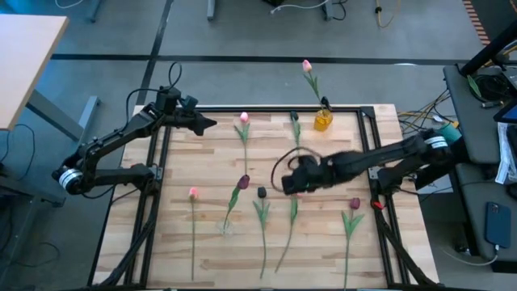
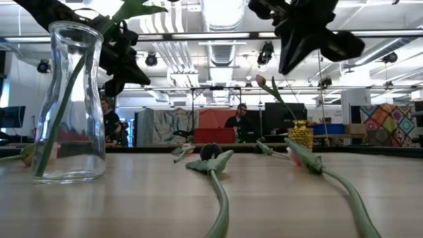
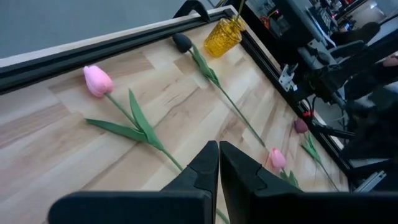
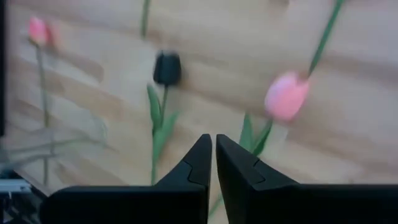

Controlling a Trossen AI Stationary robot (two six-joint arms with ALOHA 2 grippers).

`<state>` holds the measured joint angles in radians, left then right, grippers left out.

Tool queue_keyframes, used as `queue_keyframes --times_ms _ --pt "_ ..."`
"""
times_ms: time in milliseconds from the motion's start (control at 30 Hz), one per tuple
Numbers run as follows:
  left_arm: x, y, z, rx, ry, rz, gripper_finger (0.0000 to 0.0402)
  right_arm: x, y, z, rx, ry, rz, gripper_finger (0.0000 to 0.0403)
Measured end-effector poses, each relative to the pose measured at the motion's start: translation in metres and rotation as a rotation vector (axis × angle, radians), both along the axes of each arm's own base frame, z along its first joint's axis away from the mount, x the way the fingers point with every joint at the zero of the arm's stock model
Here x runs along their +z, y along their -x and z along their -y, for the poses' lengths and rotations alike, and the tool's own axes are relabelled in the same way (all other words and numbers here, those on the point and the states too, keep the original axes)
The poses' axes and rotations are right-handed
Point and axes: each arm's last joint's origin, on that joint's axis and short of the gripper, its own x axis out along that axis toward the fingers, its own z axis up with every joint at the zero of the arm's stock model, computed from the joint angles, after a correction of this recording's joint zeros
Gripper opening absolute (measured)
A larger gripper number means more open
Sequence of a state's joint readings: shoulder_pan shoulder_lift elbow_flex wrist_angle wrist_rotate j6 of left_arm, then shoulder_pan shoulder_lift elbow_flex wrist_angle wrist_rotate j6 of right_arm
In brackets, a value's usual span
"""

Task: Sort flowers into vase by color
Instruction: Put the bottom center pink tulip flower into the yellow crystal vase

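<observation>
Several tulips lie flat on the wooden table: a pink one point(image 1: 243, 118), another pink one point(image 1: 194, 192), a dark-headed one point(image 1: 262, 192), a maroon one point(image 1: 354, 203). A maroon tulip point(image 1: 243, 182) stands in the clear vase point(image 1: 229, 226). A pink tulip point(image 1: 307, 66) stands in the yellow vase point(image 1: 322, 120). My right gripper point(image 1: 287, 184) hovers shut over the table's middle, above a pink head point(image 4: 286, 94) and beside the dark head point(image 4: 166, 67). My left gripper point(image 1: 206, 124) is shut, raised near the far left corner, close to the pink tulip point(image 3: 97, 81).
A black metal frame point(image 1: 161, 162) runs along the table's left, far and right edges. Another stem with a dark head point(image 1: 294, 118) lies near the yellow vase. In the low view the clear vase point(image 2: 71, 106) stands near left, and people stand in the room behind.
</observation>
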<state>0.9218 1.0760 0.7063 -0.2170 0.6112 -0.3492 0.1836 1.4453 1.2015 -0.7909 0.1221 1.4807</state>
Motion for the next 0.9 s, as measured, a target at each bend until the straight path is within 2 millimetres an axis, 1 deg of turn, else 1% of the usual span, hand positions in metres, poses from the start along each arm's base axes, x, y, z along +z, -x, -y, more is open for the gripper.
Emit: queue_keyframes --times_ms 100,200,367,433,500,600,700,800,900 --pt "0.0 0.0 0.0 -0.008 0.003 0.001 0.0 -0.02 -0.01 -0.021 0.0 -0.05 -0.033 0.0047" --pt "-0.001 0.0 0.001 -0.039 0.0 0.005 0.0 -0.042 -0.018 -0.035 -0.035 -0.108 -0.114 0.0087" --pt "-0.002 0.001 0.002 -0.061 0.0 0.002 0.0 -0.074 -0.03 -0.043 -0.098 -0.17 -0.232 0.0155" --pt "-0.002 0.001 0.002 -0.063 0.003 -0.002 0.0 -0.085 -0.034 -0.043 -0.119 -0.183 -0.265 0.0172" --pt "-0.002 0.001 0.002 -0.063 0.002 -0.002 0.0 -0.095 -0.036 -0.043 -0.148 -0.194 -0.304 0.0181" --pt "-0.002 0.001 0.002 -0.065 0.002 -0.003 0.0 -0.107 -0.04 -0.044 -0.173 -0.198 -0.337 0.0183" --pt "-0.002 0.001 0.002 -0.065 0.002 -0.003 0.0 -0.115 -0.042 -0.045 -0.187 -0.194 -0.358 0.0172" --pt "-0.002 0.001 0.002 -0.065 0.002 -0.003 0.0 -0.121 -0.042 -0.045 -0.191 -0.187 -0.378 0.0149" --pt "-0.003 0.001 0.002 -0.066 -0.001 -0.004 0.0 -0.124 -0.043 -0.044 -0.186 -0.179 -0.386 0.0113"
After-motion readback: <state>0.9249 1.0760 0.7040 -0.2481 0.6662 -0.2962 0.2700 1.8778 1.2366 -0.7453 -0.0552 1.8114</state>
